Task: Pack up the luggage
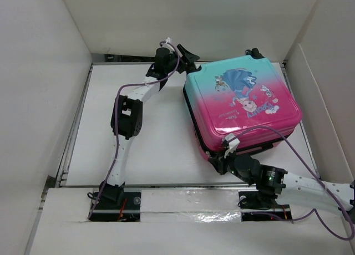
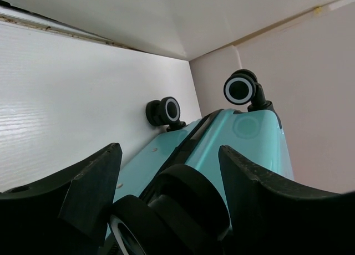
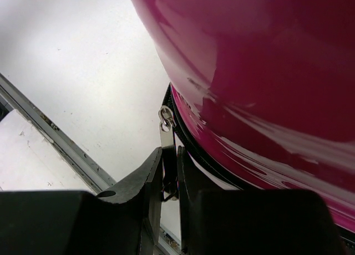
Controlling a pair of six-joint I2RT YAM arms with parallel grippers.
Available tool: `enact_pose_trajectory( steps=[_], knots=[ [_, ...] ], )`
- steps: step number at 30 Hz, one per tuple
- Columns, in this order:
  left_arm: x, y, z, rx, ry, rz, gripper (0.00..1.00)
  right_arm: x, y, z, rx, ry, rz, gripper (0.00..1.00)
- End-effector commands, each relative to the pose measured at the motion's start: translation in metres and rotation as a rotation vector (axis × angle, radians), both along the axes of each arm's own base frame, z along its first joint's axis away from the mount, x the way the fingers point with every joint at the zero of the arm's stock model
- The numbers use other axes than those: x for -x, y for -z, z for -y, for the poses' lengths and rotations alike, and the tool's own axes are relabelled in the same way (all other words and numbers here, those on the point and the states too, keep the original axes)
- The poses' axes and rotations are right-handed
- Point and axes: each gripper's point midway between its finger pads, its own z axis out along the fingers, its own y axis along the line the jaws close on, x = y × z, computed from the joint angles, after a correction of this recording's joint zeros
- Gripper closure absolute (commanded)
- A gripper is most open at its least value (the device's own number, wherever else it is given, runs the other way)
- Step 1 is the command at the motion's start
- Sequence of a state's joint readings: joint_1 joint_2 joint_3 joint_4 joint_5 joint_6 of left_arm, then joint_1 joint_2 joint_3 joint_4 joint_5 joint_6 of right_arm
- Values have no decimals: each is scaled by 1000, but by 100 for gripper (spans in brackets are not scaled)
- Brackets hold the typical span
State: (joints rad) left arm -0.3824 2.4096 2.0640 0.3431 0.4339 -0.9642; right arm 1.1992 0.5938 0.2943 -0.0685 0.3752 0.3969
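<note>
The luggage (image 1: 244, 94) lies flat and closed on the white table, its teal end far and its pink end near. My left gripper (image 1: 187, 54) is at its far left corner. In the left wrist view the gripper (image 2: 169, 149) is closed on a black caster wheel (image 2: 188, 205), and the teal shell (image 2: 249, 138) runs beyond it. My right gripper (image 1: 224, 155) is at the near left corner. In the right wrist view it (image 3: 169, 152) is shut on the silver zipper pull (image 3: 166, 134), beside the pink shell (image 3: 260, 72).
White walls enclose the table on the left, back and right (image 1: 321, 100). Two more wheels (image 2: 165, 111) (image 2: 241, 88) stick out at the far end near the back wall. A metal rail (image 3: 50, 127) runs along the table's near edge. Purple cables hang from both arms.
</note>
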Motion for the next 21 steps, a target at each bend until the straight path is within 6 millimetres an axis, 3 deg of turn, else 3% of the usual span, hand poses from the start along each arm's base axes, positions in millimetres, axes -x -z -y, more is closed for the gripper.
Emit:
enact_pose_trajectory(
  steps=[1,3,4,6,8,9,11,12,14,15,16,19,21],
  knots=[
    [12,-42,16,107,63,130,41,9,-22,-13,-77,-57,5,100],
    [17,-45,17,169,71,137,51,9,-21,-13,-76,-54,6,100],
    [22,-46,23,197,89,143,62,9,-20,-13,-74,-53,6,100],
    [24,-46,31,213,105,143,74,10,-18,-13,-66,-60,0,100],
    [23,-46,30,210,101,155,100,8,-18,-10,-65,-48,-3,100],
    [28,-49,26,221,91,181,100,8,-16,-8,-56,-40,-10,100],
    [28,-55,1,242,33,222,100,9,-19,-4,-71,-32,-7,100],
    [31,-57,-28,239,-31,238,100,9,-17,-1,-63,-29,-8,100],
    [33,-57,-64,206,-110,259,100,8,-21,3,-79,-19,1,100],
    [41,-58,-102,195,-185,270,100,8,-20,5,-70,-20,2,100],
    [47,-60,-120,189,-220,281,100,6,-19,8,-68,-12,4,100],
    [77,-62,-174,157,-342,314,100,-1,-25,12,-61,-1,26,100],
    [102,-61,-194,124,-412,329,100,-10,-29,14,-52,1,50,100]
  ],
)
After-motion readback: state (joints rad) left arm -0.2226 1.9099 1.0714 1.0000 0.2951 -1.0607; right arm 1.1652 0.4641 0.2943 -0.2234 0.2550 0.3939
